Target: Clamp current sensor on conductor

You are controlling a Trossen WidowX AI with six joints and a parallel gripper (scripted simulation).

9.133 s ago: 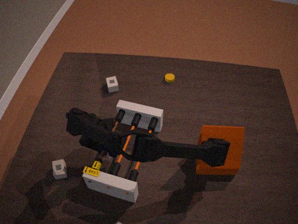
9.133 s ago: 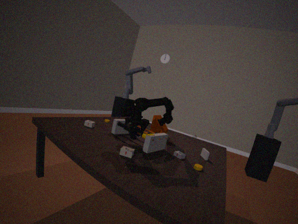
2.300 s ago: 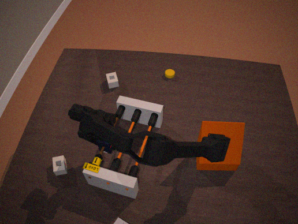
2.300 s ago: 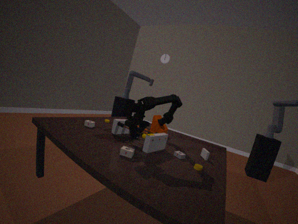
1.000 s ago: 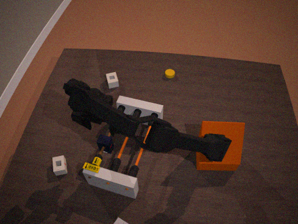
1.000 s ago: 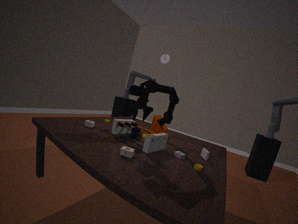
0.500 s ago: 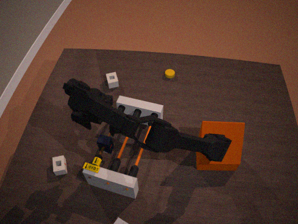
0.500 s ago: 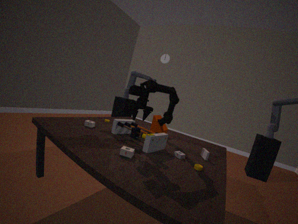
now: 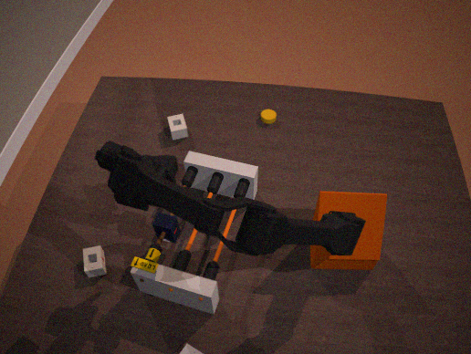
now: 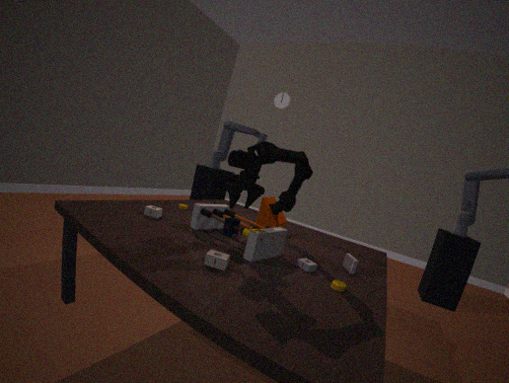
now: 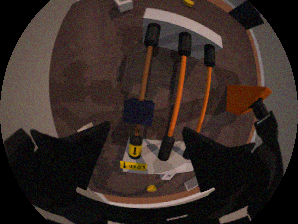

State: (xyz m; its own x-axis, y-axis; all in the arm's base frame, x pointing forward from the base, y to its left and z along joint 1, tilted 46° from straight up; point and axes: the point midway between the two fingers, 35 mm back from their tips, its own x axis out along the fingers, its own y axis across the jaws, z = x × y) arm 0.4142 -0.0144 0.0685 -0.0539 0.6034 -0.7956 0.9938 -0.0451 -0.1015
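Note:
The dark blue sensor (image 9: 166, 225) (image 10: 231, 226) (image 11: 139, 111) sits around the brown LOAD conductor (image 11: 146, 75), near the yellow sleeve with its arrow. It looks closed; its latch and its own arrow cannot be made out. The yellow LOAD marker (image 9: 144, 264) (image 11: 133, 165) lies on top of the near white block (image 9: 183, 289) (image 10: 265, 245). My gripper (image 10: 241, 206) (image 11: 147, 128) is wide open and empty, raised above the conductors and clear of the sensor. In the top view the arm hides part of the conductors.
Two orange conductors (image 9: 225, 237) (image 11: 180, 95) run beside the LOAD one to the far white block (image 9: 222, 163) (image 11: 182, 25). An orange block (image 9: 349, 203) stands under the arm's base. Small white boxes (image 9: 94, 261) (image 10: 217, 260) and yellow discs (image 9: 268, 116) (image 10: 338, 285) lie around.

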